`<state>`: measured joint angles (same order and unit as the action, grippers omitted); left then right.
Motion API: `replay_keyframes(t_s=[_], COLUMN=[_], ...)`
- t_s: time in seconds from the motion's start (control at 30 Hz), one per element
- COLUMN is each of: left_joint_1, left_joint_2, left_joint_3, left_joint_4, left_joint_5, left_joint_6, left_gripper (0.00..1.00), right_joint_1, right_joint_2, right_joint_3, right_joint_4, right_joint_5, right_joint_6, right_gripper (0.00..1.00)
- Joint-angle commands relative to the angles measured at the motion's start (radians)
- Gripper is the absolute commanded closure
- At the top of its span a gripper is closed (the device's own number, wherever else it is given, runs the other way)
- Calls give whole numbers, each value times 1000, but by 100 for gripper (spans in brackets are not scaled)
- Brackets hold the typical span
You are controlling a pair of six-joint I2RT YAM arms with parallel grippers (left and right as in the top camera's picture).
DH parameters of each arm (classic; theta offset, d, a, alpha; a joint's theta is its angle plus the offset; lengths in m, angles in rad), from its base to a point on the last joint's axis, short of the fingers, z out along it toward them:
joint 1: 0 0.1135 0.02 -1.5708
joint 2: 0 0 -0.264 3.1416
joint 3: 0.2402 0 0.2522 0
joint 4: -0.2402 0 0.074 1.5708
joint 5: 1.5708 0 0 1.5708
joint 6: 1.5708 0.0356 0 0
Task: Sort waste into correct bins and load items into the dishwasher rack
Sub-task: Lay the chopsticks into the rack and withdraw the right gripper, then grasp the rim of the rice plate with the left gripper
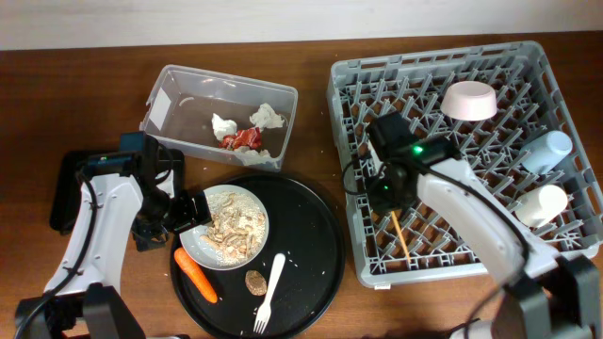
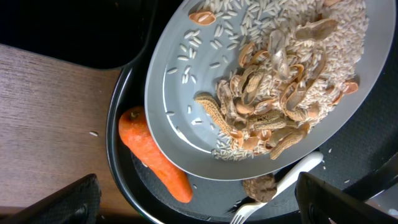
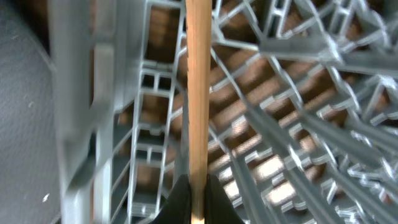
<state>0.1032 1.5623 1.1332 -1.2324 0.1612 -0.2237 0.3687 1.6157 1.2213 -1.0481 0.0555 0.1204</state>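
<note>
Chopstick (image 3: 198, 93) runs straight up mid-frame in the right wrist view, pinched at its lower end by my right jaws, inside the dishwasher rack (image 1: 499, 141) at overhead right. Left jaws spread wide over plate (image 2: 180, 106) of food heap (image 2: 280, 93), lower left on round black tray (image 1: 311, 235); carrot (image 2: 152, 155) beside the plate.

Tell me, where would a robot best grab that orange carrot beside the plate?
Probably around its middle to tapered half, from straight above, squeezing across its width. The carrot lies flat and slanted on the round black tray, and the plate crowds its thick end, leaving less room there.
</note>
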Motion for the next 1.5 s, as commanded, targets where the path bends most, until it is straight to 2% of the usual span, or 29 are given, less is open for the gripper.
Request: replay_keyframes(t_s=[0.0, 0.13, 0.2, 0.27, 0.3, 0.33, 0.37, 0.5, 0.53, 0.57, 0.6, 0.63, 0.73, 0.83, 0.93, 1.03, 1.07, 1.1, 1.17, 1.27, 1.37, 1.47], left_joint_1=[0, 0, 0, 0, 0, 0, 0, 0, 0, -1, -6, -22, -138, -313, -495, -602, -635, -663, -689, -693, -693, -693], left_joint_2=[-3, -3, -3, -3, -3, -3, -3, -3, -3, -3, -3, -3, -3, -3, -2, -1, 3, 11, 27, 61, 92, 131], left_joint_3=[-1, -1, -1, -1, -1, -1, -1, -1, -1, -1, -1, -1, -1, -1, -3, -36, -63, -92, -121, -122, -125, -138], left_joint_4=[-2, -1, 0, 2, 2, 1, 1, 1, 1, 1, 2, 3, 53, 126, 147, 168, 195, 225, 260, 289, 285, 279], left_joint_5=[8, 8, 8, 8, 8, 8, 8, 8, 8, 9, 9, 11, 11, -1, -110, -136, -136, -135, -136, -140, -139, -140], left_joint_6=[16, 16, 16, 16, 16, 16, 16, 16, 16, 16, 16, 16, 17, 16, 16, 16, 16, 15, 9, 8, 8, 8], left_gripper=[1, 1, 1, 1, 1, 0, 1, 1, 1, 0, 1, 1, 1, 1, 3, 11, 11, 19, 25, 49, 56, 59], right_joint_1=[-4, -5, -5, -5, -8, -15, -24, -97, -149, -190, -268, -330, -518, -627, -632, -632, -632, -632, -632, -632, -632, -632], right_joint_2=[76, 72, 63, 25, -6, -36, -64, -215, -277, -318, -377, -413, -470, -468, -465, -463, -463, -463, -463, -463, -463, -463], right_joint_3=[12, 13, 14, 19, 27, 39, 55, 140, 155, 156, 156, 156, 155, 150, 138, 120, 111, 106, 106, 106, 106, 106], right_joint_4=[28, 25, 4, 5, 5, 2, -13, -109, -126, -129, -140, -155, -254, -307, -307, -306, -306, -306, -306, -306, -306, -306], right_joint_5=[17, 81, 80, 82, 83, 81, 82, 86, 87, 80, 45, -2, -78, -113, -116, -116, -116, -116, -116, -116, -116, -116], right_joint_6=[-8, 19, 19, 38, 45, 45, 45, 70, 102, 121, 128, 121, 48, 50, 52, 53, 52, 52, 53, 52, 52, 52], right_gripper=[96, 95, 78, 76, 64, 39, 35, 37, 34, 27, 7, 2, 2, 2, 2, 2, 1, 2, 1, 1, 1, 1])
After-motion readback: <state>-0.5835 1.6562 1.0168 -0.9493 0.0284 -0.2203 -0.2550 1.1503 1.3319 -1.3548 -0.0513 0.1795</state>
